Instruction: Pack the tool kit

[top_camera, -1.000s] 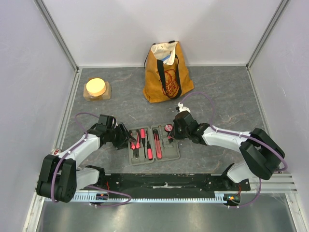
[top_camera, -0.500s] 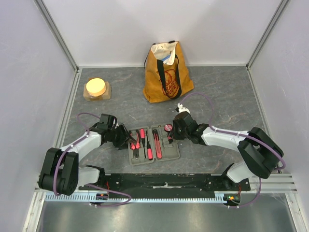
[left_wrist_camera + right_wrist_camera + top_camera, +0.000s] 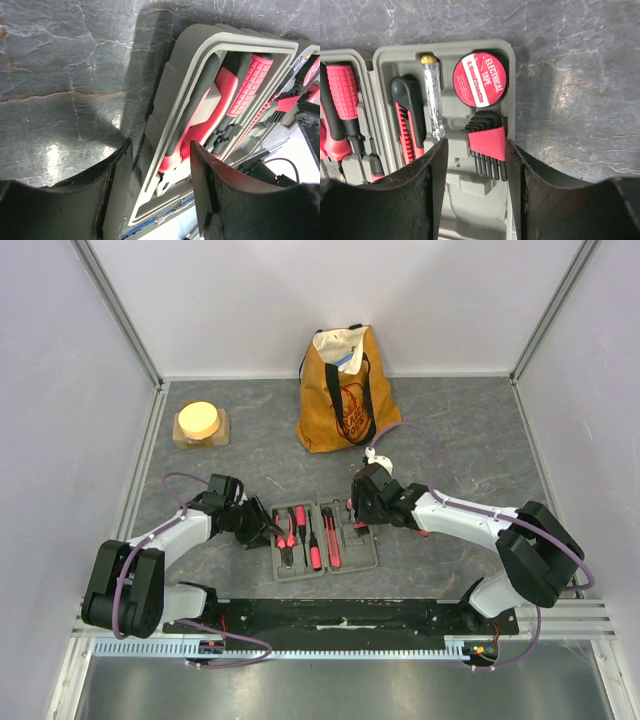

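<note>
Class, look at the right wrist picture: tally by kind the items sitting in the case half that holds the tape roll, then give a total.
Roll of electrical tape: 1
Clear-handled screwdriver: 1
Utility knife: 1
Hex key set in a red holder: 1
Total: 4

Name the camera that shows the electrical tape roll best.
Right wrist: the electrical tape roll faces the lens, label readable, seated in a corner of the case. Top external hides it largely under the right gripper; left wrist shows only part of it at the right edge.
</note>
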